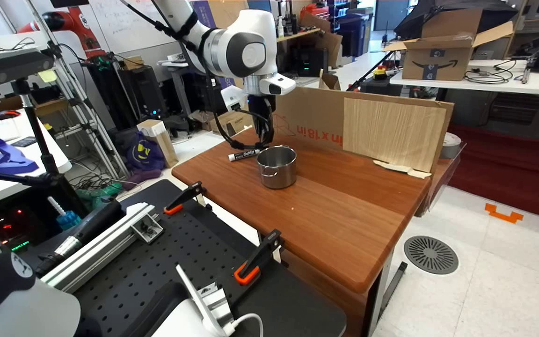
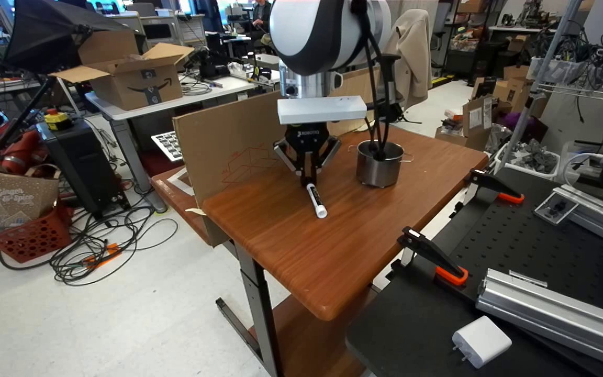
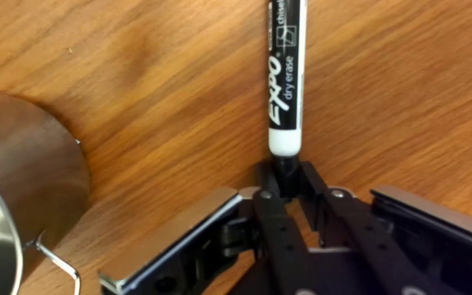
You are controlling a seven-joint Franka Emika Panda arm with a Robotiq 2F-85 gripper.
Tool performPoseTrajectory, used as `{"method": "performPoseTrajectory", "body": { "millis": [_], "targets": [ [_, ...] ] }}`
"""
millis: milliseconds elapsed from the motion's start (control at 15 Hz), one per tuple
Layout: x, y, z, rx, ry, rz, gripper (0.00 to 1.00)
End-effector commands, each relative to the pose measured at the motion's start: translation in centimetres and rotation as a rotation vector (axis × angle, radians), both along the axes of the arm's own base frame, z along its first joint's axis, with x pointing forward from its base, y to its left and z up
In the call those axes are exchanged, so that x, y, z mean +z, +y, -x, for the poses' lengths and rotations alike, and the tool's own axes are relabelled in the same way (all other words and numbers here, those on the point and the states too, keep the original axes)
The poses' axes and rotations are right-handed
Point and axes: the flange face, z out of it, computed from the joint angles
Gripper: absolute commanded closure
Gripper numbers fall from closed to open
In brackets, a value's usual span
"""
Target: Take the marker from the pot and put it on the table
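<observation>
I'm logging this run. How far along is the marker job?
Done: the marker is out of the pot, off to its side. In hand: the gripper holds the marker by one end, low over the table; whether it touches down is unclear. Left: probably lowering if needed, releasing and backing away.

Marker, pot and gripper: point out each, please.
Marker (image 3: 285, 78), in the wrist view: on its black barrel.
Pot (image 1: 281, 172), in an exterior view: on its outer wall.
Gripper (image 3: 287, 174), in the wrist view: midway between its fingertips.
</observation>
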Motion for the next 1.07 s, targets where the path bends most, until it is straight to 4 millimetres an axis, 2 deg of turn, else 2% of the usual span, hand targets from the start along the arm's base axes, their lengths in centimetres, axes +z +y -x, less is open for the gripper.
{"method": "performPoseTrajectory", "body": {
  "millis": [0,133,533,733,1000],
  "targets": [
    [-0.8,0.3,-0.6,-0.008,-0.006,0.025,0.56],
    [-0.9,0.2,-0.7,-0.011,-0.004,0.024,0.48],
    [-0.2,0.2,-0.7,-0.01,-0.01,0.022,0.04],
    [0.3,0.5,-0.7,-0.007,-0.018,0.024,0.0],
    [2.6,1.1,-0.4,0.004,-0.042,0.014,0.0]
  ]
}}
